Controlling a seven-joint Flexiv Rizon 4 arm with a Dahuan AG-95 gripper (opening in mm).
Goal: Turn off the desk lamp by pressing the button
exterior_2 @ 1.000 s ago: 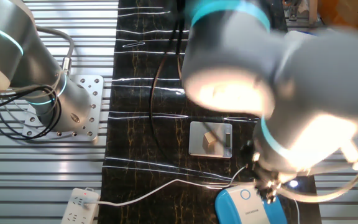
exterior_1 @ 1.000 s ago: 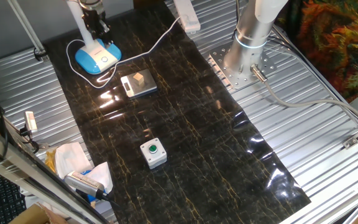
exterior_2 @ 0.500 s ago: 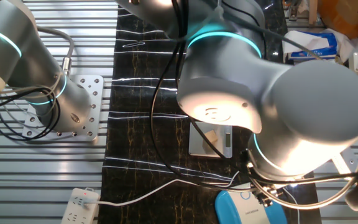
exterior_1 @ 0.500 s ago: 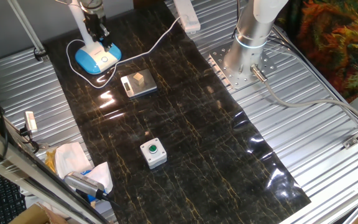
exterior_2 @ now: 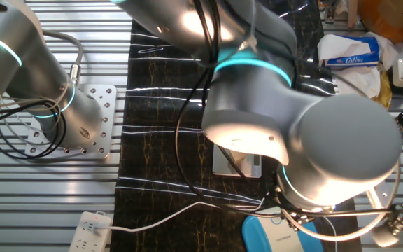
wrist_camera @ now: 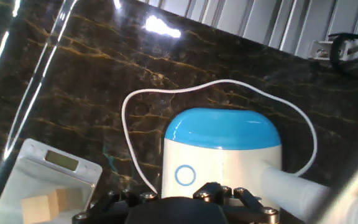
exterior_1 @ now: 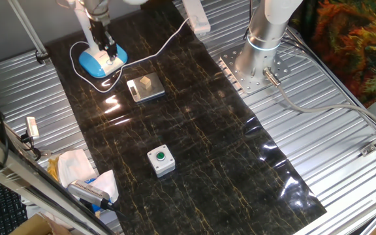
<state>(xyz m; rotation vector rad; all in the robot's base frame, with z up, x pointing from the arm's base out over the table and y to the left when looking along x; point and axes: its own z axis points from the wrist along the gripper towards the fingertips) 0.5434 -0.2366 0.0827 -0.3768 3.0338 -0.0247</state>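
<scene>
Desk lamp (exterior_1: 99,61) under the claw (exterior_1: 109,53), dark marble sheet (exterior_1: 194,130) below it, ribbed metal table (exterior_1: 344,137) around, claw state not visible.

I see desk lamp (wrist_camera: 221,146) base centred | button (wrist_camera: 184,175) just above gripper housing | cord (wrist_camera: 132,106) loops behind | scale (wrist_camera: 45,186) lower left

Worktop (exterior_1: 194,130) glossy dark marble-look sheet over ribbed metal; desk lamp (wrist_camera: 222,155) base smooth glossy plastic; scale (wrist_camera: 48,186) brushed metal.

Sky-blue desk lamp (wrist_camera: 222,149); ringed button (wrist_camera: 184,175)
</scene>
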